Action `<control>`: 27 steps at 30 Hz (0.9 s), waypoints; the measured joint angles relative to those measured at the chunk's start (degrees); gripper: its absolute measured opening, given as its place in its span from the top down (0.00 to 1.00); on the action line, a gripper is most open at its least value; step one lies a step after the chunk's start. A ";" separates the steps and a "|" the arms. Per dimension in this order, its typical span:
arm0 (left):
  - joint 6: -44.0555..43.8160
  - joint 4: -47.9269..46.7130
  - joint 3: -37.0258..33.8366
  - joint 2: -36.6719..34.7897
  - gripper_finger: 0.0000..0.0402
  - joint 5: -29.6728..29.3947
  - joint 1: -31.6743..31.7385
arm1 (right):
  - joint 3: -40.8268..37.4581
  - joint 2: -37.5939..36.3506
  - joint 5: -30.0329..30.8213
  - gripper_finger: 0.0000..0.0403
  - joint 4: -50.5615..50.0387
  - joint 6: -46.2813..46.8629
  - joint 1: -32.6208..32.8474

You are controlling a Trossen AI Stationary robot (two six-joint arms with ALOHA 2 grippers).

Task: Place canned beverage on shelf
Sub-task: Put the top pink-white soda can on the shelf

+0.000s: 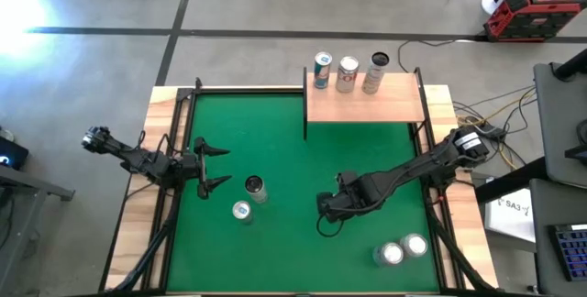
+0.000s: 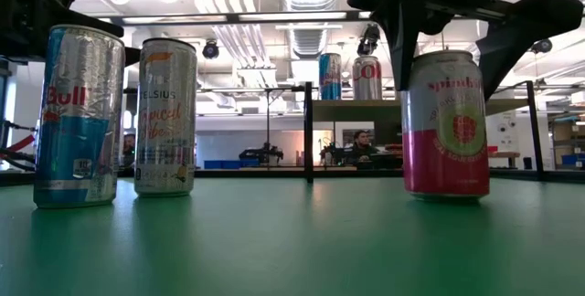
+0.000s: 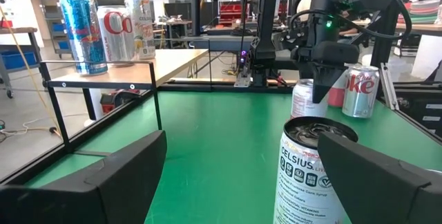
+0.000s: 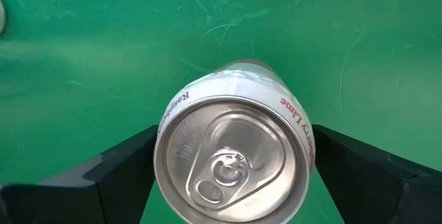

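A pink and white Spindrift can stands upright on the green felt, near the table's middle. My right gripper is above it, pointing down, open, with one finger on each side of the can's top. My left gripper is open and level at the table's left. A Celsius can stands just ahead of it, with a Red Bull can beside that one. The pale-wood shelf stands at the far edge on thin black posts and carries three cans. My right gripper comes from above with one finger on each side of the Spindrift can's upper wall. The can's top hides the gaps, so I cannot tell whether the fingers touch it. The can stands upright on the felt.
Two more cans, one of them a Diet Coke, stand near the table's front right corner. Wooden rims and black frame posts run along the table's sides. Bare felt lies between the Spindrift can and the shelf.
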 joint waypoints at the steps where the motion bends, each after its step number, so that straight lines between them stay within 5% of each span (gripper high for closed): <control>1: 0.00 0.00 0.00 0.00 0.10 0.01 0.00 | 0.00 0.00 -0.02 0.12 -0.02 0.13 -0.02; 10: 0.00 0.00 0.00 0.00 0.10 0.01 0.00 | 0.00 0.00 0.11 0.05 0.07 -0.32 0.24; 27: 0.00 0.00 0.00 0.00 0.10 -0.02 0.00 | 0.00 0.24 20.31 0.04 -3.13 4.55 11.04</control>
